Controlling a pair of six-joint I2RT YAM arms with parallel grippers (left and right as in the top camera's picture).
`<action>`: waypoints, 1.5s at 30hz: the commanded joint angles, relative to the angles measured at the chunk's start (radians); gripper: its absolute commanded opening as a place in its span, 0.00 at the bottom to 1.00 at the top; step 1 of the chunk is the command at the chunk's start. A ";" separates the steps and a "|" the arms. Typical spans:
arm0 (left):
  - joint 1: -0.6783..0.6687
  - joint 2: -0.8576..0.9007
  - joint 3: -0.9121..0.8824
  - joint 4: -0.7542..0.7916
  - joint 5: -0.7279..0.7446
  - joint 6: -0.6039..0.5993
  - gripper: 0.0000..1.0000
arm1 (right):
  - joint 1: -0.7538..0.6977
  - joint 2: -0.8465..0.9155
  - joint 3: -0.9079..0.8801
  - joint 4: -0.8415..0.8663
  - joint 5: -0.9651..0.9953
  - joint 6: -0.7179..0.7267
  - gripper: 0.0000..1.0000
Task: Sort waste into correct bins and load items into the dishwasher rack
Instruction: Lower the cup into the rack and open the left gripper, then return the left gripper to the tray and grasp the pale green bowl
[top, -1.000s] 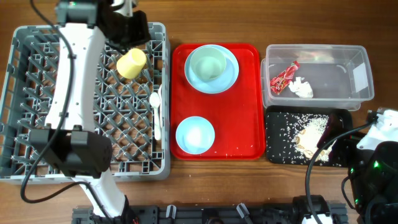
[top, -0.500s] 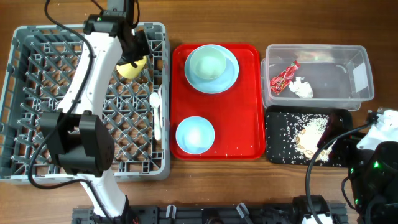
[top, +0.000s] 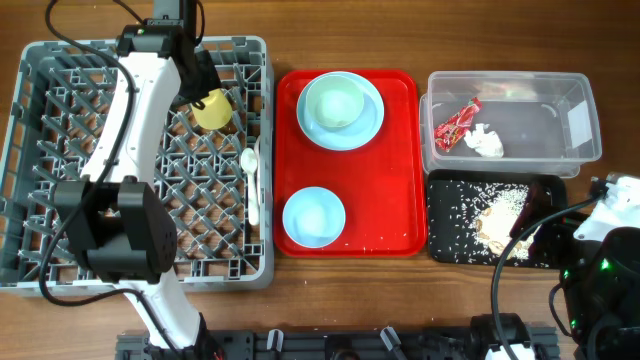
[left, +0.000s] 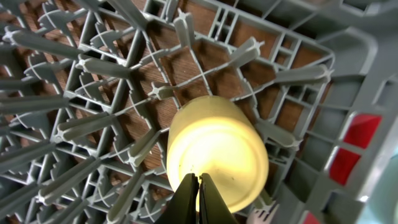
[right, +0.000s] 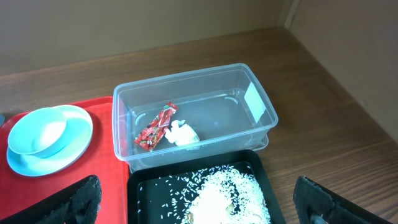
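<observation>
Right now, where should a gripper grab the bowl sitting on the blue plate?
Probably the rim of the light-blue bowl, from straight above, one finger inside and one outside. It sits upright, mouth open upward, and its wall rises clear of the light-blue plate, so the rim is free all round.

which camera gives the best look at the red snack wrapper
The right wrist view: the red snack wrapper lies large and unobstructed in the clear tub, beside the white napkin. The overhead view shows it too, but smaller. The left wrist view does not show it at all.
</observation>
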 joint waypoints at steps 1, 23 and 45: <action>0.002 -0.092 0.018 0.019 -0.010 -0.060 0.04 | 0.003 -0.004 0.006 0.002 -0.006 -0.012 1.00; -0.060 -0.099 0.193 -0.043 0.075 -0.060 0.06 | 0.003 -0.001 0.006 -0.006 -0.006 -0.012 1.00; -0.558 0.300 0.200 0.145 0.118 0.001 0.56 | 0.003 -0.001 0.006 -0.006 -0.006 -0.012 1.00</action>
